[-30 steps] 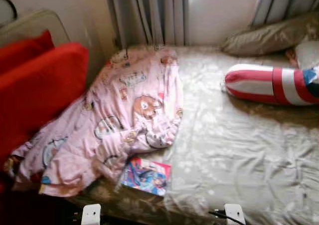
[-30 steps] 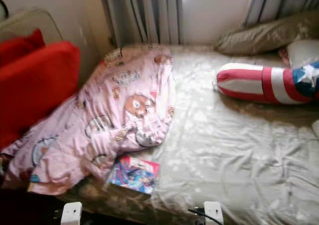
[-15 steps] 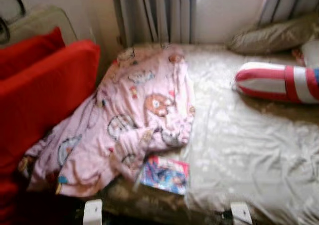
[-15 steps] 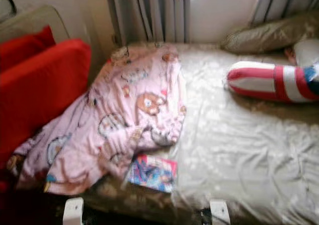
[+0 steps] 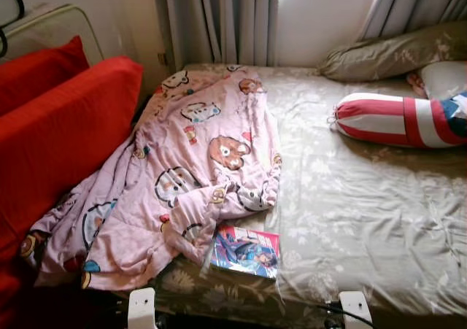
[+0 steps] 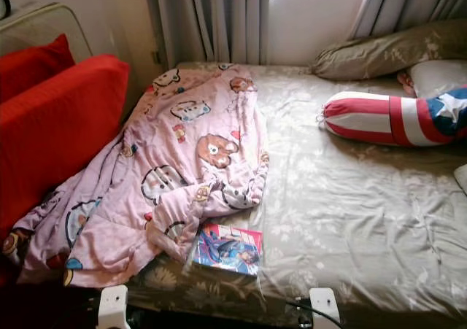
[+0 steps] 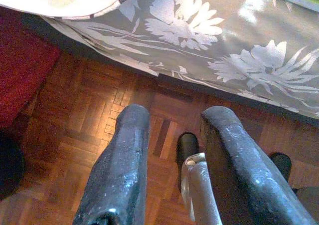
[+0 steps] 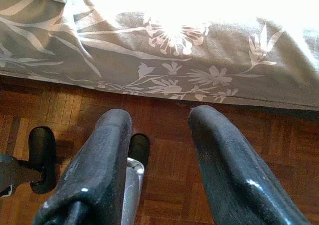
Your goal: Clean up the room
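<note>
Pink blanket [image 5: 182,176] lies crumpled beside what we take for a comic book [image 5: 246,250]; our left pincer [image 7: 174,135] and right pincer [image 8: 157,130] hang parted, empty.

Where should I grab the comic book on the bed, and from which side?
Take the comic book by its near edge, coming from the foot of the bed. It lies flat there; its far left corner sits under the pink blanket.

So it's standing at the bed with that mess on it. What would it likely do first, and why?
Probably raise the left tool toward the comic book. The book lies flat near the bed's near edge, beside the crumpled pink blanket, and both tools, left and right, hang open and empty above the wooden floor.
</note>
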